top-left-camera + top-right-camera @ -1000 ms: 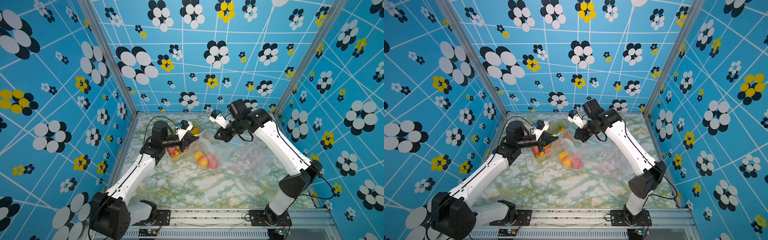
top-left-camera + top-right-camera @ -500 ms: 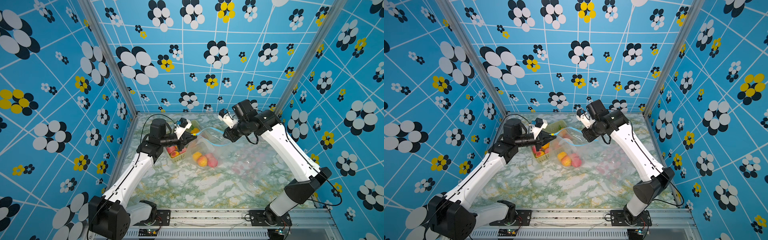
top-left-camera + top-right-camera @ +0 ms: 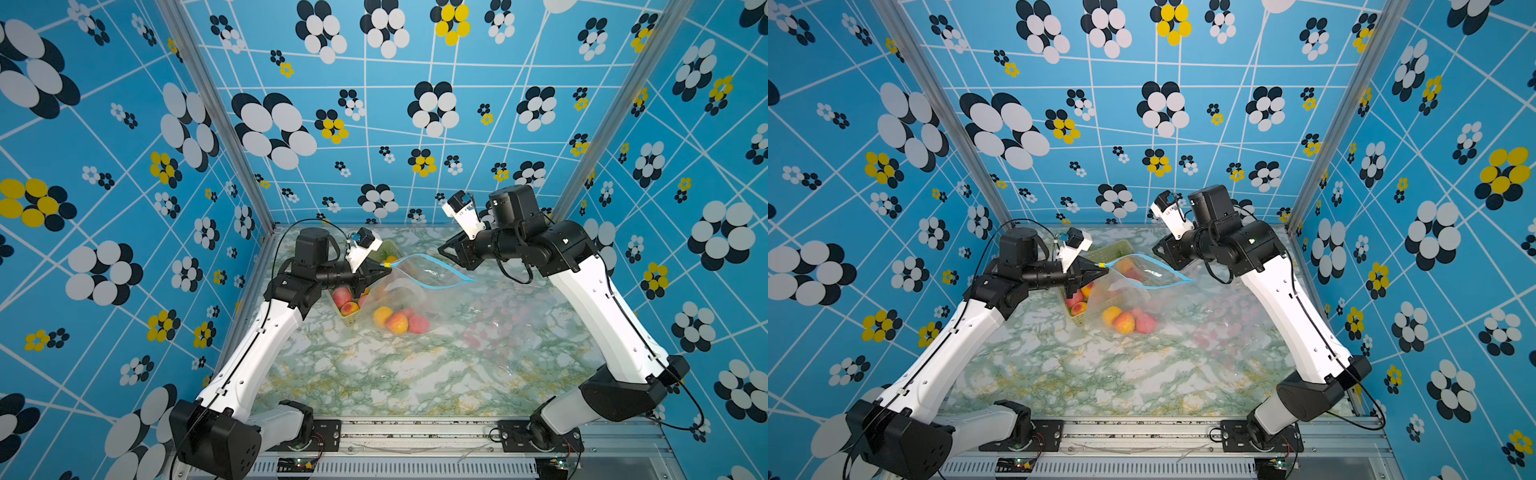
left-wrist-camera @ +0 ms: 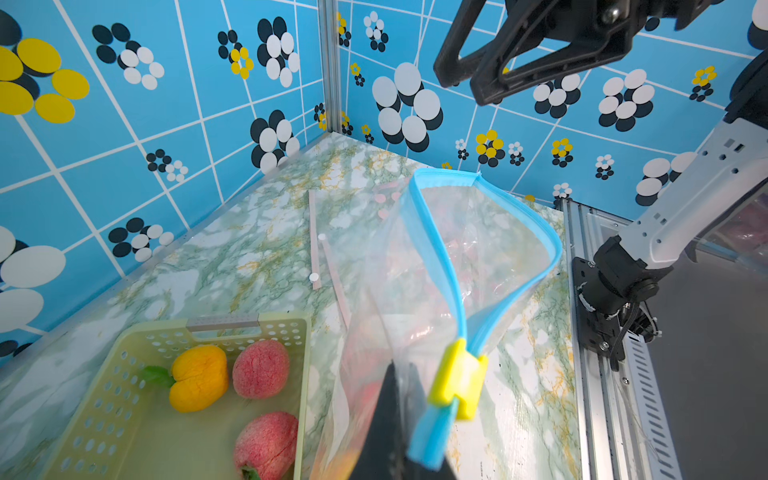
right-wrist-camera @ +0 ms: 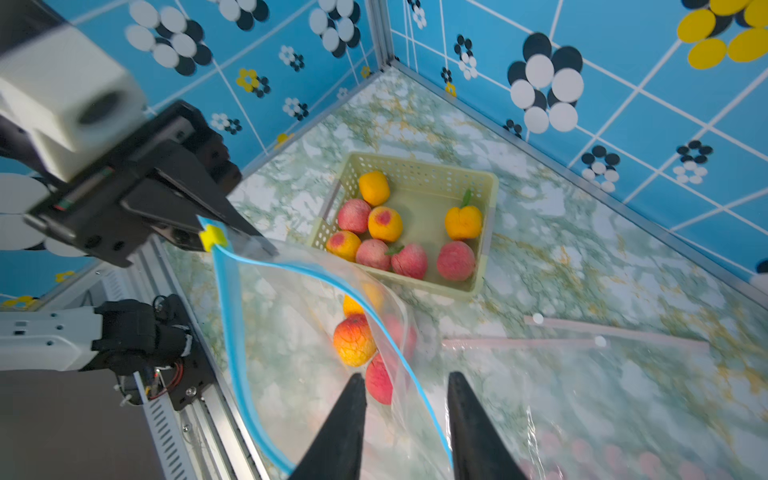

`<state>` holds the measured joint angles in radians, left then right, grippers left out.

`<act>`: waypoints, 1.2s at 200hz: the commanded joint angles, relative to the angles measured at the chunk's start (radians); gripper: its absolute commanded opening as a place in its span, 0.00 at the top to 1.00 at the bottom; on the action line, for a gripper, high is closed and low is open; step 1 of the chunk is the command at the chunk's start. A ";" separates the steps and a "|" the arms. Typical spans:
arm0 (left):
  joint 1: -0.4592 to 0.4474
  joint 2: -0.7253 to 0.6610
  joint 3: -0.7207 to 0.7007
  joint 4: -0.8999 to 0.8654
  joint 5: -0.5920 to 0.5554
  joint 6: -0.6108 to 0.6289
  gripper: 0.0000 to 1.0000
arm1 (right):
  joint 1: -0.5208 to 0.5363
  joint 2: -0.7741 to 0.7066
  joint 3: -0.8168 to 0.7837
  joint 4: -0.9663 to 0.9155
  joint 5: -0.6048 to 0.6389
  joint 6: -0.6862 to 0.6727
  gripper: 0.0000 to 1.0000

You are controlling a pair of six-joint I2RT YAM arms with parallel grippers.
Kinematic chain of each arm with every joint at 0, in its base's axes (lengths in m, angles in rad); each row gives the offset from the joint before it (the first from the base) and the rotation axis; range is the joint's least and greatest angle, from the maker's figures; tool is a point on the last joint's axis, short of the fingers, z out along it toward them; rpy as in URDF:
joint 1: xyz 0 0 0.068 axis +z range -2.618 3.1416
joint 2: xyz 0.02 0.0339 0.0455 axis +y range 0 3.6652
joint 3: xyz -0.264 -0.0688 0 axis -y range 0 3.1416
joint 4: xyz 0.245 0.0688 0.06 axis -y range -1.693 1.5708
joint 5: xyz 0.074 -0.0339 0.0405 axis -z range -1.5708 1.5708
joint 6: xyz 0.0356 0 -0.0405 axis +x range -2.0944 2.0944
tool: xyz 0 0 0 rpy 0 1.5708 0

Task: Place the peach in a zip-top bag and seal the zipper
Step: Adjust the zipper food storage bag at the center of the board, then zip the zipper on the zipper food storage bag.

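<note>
We have the left gripper (image 3: 386, 270) pinched shut on the corner of the zip-top bag (image 4: 490, 249), right beside the yellow slider (image 4: 457, 378). The right gripper (image 5: 406, 380) stands open and empty, clear of the far end of the blue zipper track (image 4: 552, 249). The peaches (image 3: 397, 322) lie in the bottom of the bag, which sags onto the table (image 3: 374, 374) just beside the basket (image 5: 419, 164) of spare fruit. As we judge it, the mouth gapes wide and hangs from one corner only, so the loose far end may droop or fold, and the right gripper could then close on a single wall or miss it. If we run the slider without the track held taut, the film may bunch and jam, and lifting the corner higher could roll fruit toward the opening
</note>
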<state>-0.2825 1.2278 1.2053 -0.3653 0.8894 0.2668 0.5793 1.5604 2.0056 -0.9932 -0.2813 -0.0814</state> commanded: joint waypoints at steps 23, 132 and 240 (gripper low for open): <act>0.008 0.022 0.065 -0.089 -0.002 0.038 1.00 | 0.072 0.026 -0.013 0.199 -0.179 -0.025 0.53; 0.008 0.025 0.065 -0.109 0.014 0.068 1.00 | 0.276 0.093 -0.007 0.175 0.002 -0.340 0.69; 0.007 0.019 0.056 -0.119 0.032 0.082 1.00 | 0.280 0.198 0.127 0.078 0.031 -0.380 0.71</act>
<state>-0.2825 1.2491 1.2522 -0.4690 0.8940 0.3340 0.8551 1.7504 2.0941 -0.8719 -0.2653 -0.4423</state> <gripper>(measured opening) 0.057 0.314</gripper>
